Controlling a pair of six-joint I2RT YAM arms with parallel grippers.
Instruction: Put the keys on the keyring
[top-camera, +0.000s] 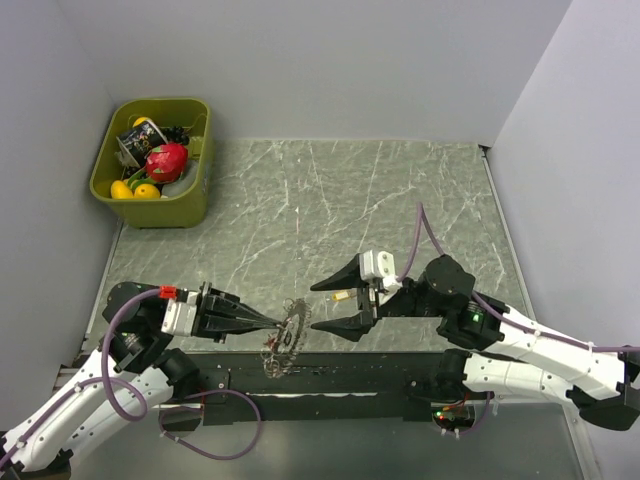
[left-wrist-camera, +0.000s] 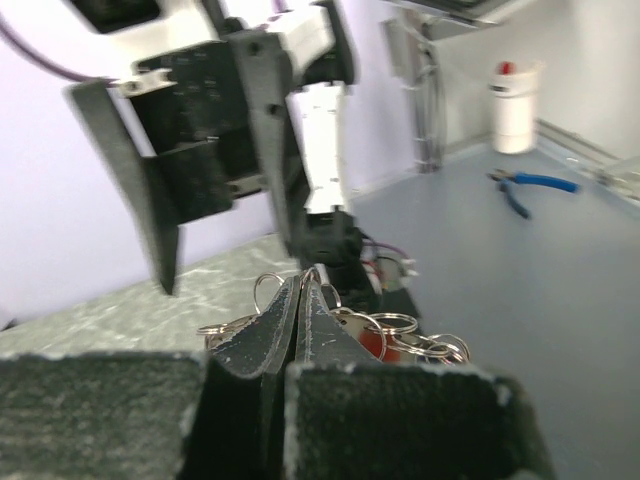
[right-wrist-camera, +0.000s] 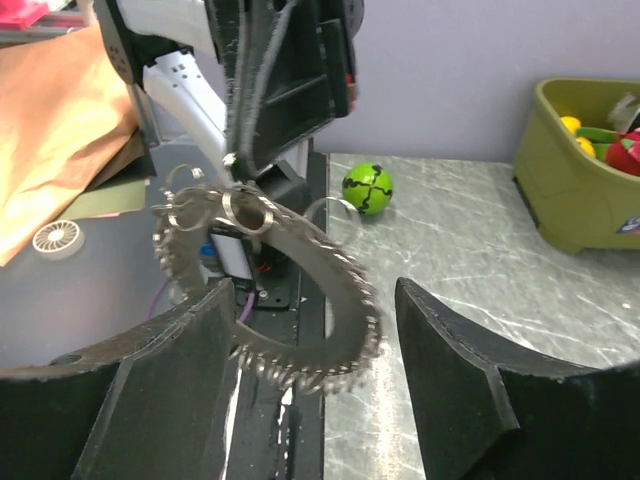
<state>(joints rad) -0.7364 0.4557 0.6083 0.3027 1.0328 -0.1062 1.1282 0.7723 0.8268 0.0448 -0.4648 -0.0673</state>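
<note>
A robotics lab is showing here: plain grey partition walls (top-camera: 330, 60) are enclosing a marble-patterned table (top-camera: 400, 200), with blue pliers (left-wrist-camera: 528, 190) lying nearby

Keyring (right-wrist-camera: 300, 290) grey, ring-fringed, tilted, hanging above table's near edge.

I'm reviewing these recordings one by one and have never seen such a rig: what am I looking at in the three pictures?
Two robot arms are bolted at the near edge of a grey marbled table. The overhead picture shows both; the other two come from cameras on each wrist.

The left gripper is shut on the keyring, a broad grey ragged-edged band with small thin wire rings on it, held up off the table. The right gripper faces it with jaws open and nothing visibly held between them.

An olive-green plastic bin of toy fruit sits in the far left corner. The right wrist view also shows a green ball on the table.
</note>
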